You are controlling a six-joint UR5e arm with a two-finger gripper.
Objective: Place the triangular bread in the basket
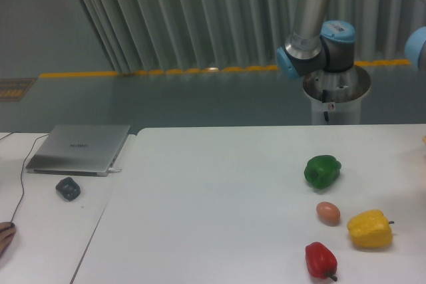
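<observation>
- You cannot see the triangular bread or the gripper here; both lie outside the camera's frame, so their state cannot be told.
- On the white tabletop (219, 197) you have a green pepper (323, 171), brown egg (327, 212), yellow pepper (369, 229) and red pepper (320, 259).
- Only the arm's upper joints (313, 51) show.

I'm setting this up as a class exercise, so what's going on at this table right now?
A robot arm reaches over a white table, but its gripper is out of the picture at the right edge, and neither bread nor basket shows. On the table lie a green pepper, a brown egg, a yellow pepper and a red pepper, none being handled.
</observation>
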